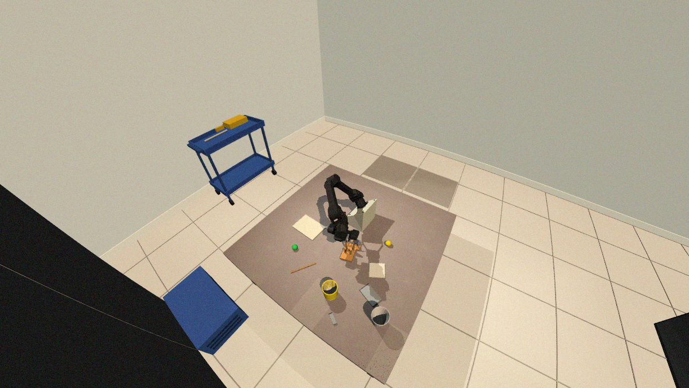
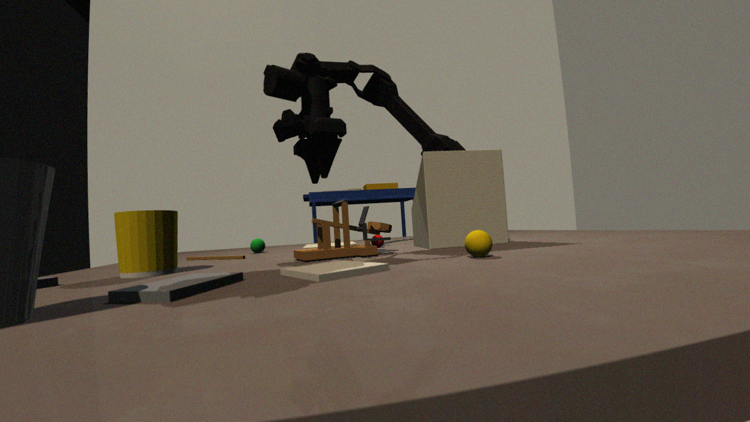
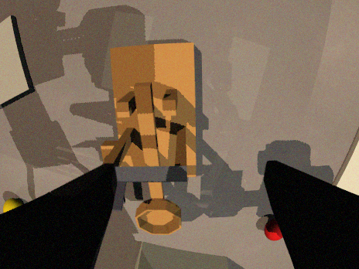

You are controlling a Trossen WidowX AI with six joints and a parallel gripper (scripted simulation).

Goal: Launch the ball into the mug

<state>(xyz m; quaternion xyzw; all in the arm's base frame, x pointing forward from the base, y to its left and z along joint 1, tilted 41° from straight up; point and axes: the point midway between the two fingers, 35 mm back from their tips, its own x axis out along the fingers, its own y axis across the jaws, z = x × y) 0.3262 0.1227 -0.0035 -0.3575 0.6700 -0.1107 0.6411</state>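
Note:
The orange wooden catapult (image 1: 347, 256) (image 2: 314, 253) (image 3: 174, 66) stands upright on the brown surface. Its cup (image 2: 378, 227) (image 3: 158, 218) is raised off the surface and empty. My gripper (image 2: 319, 179) (image 3: 191, 173) is open and empty above the catapult, pointing down. The yellow mug (image 1: 330, 294) (image 2: 146, 240) stands upright, beyond the catapult's end opposite the cup. A red ball (image 2: 377, 240) (image 3: 273, 230) lies near the cup end, partly behind a finger in the wrist view. A yellow ball (image 1: 388, 243) (image 2: 478, 243) and a green ball (image 1: 295, 247) (image 2: 257, 245) lie on opposite sides of the catapult.
A tall cream block (image 2: 464, 199) stands near the arm's base. A grey mug (image 1: 380, 322) stands past a grey slab (image 1: 370, 294) (image 2: 178, 285). A cream square (image 1: 377, 270) (image 2: 333, 270), a larger cream sheet (image 1: 307, 227) and a thin stick (image 1: 303, 268) (image 2: 215, 257) lie around the catapult.

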